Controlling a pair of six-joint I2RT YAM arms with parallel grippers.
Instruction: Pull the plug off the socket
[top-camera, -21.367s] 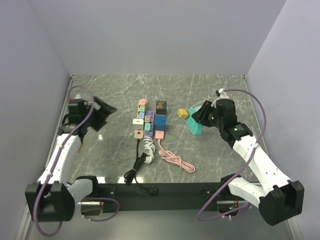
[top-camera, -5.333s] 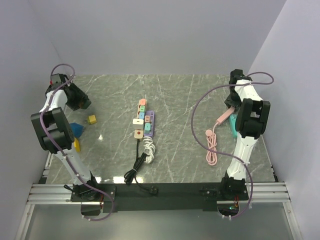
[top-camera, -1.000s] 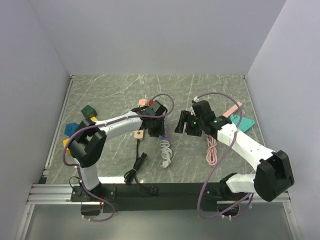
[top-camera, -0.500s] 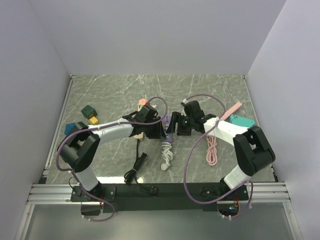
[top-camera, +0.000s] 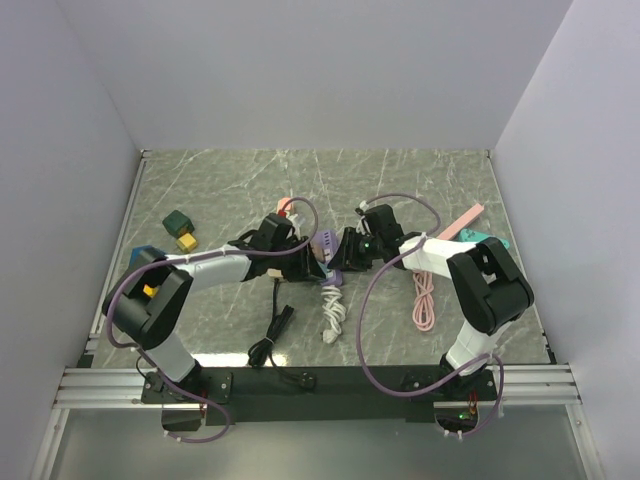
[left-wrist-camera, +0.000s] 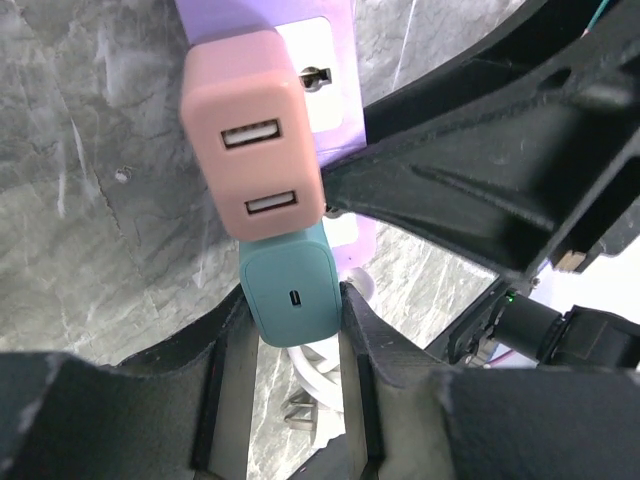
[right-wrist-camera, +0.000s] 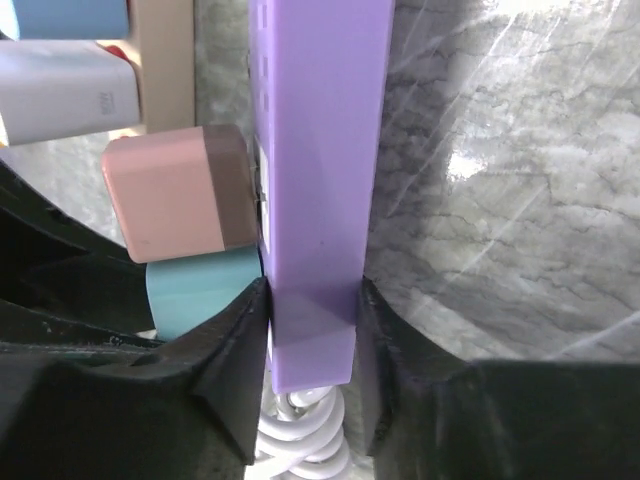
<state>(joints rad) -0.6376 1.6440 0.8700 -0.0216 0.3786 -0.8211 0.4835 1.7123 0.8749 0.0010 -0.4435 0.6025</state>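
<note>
Left fingers (left-wrist-camera: 226, 372) are clamped on the teal plug (left-wrist-camera: 292, 292), which sits plugged into the purple socket strip (right-wrist-camera: 320, 150) just beside a pink plug (left-wrist-camera: 252, 150). Right fingers (right-wrist-camera: 232, 375) pinch the strip's cable end, mid-bench (top-camera: 400, 180).

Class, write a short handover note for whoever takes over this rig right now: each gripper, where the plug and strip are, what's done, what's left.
Left gripper: shut on the teal square charger plug, one finger on each side.
Right gripper: shut on one end of the purple plastic power strip, bracing it.
The teal plug looks seated in the strip, next to a pink two-port charger.
Done: both grips are set.
Left to do: pull the teal plug free while the right gripper holds the strip.
</note>
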